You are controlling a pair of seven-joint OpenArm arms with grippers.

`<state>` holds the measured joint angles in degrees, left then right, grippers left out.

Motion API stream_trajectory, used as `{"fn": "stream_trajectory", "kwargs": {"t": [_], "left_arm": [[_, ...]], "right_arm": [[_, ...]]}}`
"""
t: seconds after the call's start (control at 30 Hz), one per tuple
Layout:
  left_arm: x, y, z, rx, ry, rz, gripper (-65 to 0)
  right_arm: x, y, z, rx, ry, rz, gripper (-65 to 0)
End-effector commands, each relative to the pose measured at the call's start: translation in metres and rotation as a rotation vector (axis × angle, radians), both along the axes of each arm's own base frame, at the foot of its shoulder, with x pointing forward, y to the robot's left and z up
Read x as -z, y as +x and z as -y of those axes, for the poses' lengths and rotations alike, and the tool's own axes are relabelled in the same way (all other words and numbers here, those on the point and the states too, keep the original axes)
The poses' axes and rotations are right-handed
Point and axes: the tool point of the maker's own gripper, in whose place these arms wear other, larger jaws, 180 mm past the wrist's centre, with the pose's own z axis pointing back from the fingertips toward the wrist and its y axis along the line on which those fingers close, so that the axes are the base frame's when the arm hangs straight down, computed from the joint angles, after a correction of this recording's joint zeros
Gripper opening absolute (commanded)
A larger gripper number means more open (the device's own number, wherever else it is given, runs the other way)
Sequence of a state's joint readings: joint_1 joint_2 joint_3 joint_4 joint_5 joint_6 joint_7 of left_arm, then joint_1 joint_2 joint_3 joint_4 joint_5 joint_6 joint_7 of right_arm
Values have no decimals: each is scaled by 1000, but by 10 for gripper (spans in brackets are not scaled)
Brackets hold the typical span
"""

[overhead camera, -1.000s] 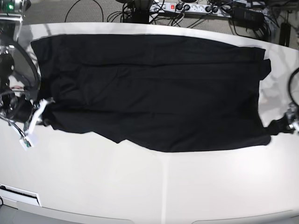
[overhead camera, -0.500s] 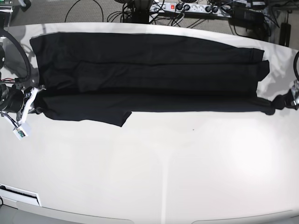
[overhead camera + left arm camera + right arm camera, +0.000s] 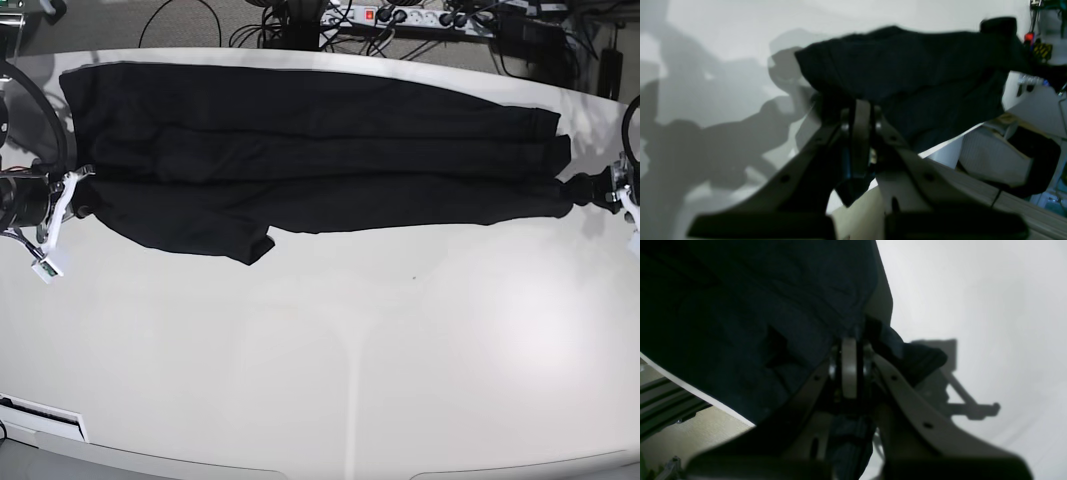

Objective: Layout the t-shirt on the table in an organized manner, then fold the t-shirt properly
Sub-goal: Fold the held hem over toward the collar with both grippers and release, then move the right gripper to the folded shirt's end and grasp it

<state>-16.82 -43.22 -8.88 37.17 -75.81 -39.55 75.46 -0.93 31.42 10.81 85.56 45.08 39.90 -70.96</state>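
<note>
In the left wrist view, your left gripper (image 3: 858, 110) is clamped tight on a bunched corner of the t-shirt (image 3: 923, 76), the black cloth rising off the glossy white tabletop (image 3: 723, 50) and sagging away in soft folds. To do this fold well, I judge you should keep the cloth taut between both ends and lower it evenly, so no crease gets trapped underneath.

In the right wrist view, your right gripper (image 3: 849, 346) is likewise closed on the opposite end of the t-shirt (image 3: 756, 306), with a twist of fabric pinched between the jaws. The cloth looks thin, matte and limp (it takes the shape of whatever holds it), so any slack will likely wrinkle.

In the base view, the t-shirt (image 3: 320, 150) lies stretched across the far half of the tabletop (image 3: 350, 380) as a long, narrow band in stacked lengthwise layers. The right gripper (image 3: 78, 196) holds its end at this view's left edge, the left gripper (image 3: 592, 190) at the right edge. One flap droops out of line toward the near side, left of centre; I would square that before setting the edge down. The tabletop is smooth and shiny with rounded edges.
</note>
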Motion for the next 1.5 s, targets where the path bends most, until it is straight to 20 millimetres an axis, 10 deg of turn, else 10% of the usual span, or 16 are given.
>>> {"fn": "stream_trajectory", "kwargs": {"t": [0.0, 0.4, 1.07, 1.23, 1.47], "left_arm": [[-16, 9, -13, 2, 30, 40, -650], [-38, 16, -45, -35, 104, 89, -650], [-29, 1, -43, 3, 109, 23, -650], [-20, -7, -38, 41, 122, -19, -367], [-13, -12, -33, 64, 124, -42, -338]], "right_arm": [[-12, 8, 7, -5, -14, 37, -650], [-17, 4, 29, -3, -78, 35, -650], [-1, -20, 31, -7, -89, -37, -650], [-5, -14, 31, -5, -82, -13, -650], [-31, 19, 34, -1, -88, 75, -315]]}}
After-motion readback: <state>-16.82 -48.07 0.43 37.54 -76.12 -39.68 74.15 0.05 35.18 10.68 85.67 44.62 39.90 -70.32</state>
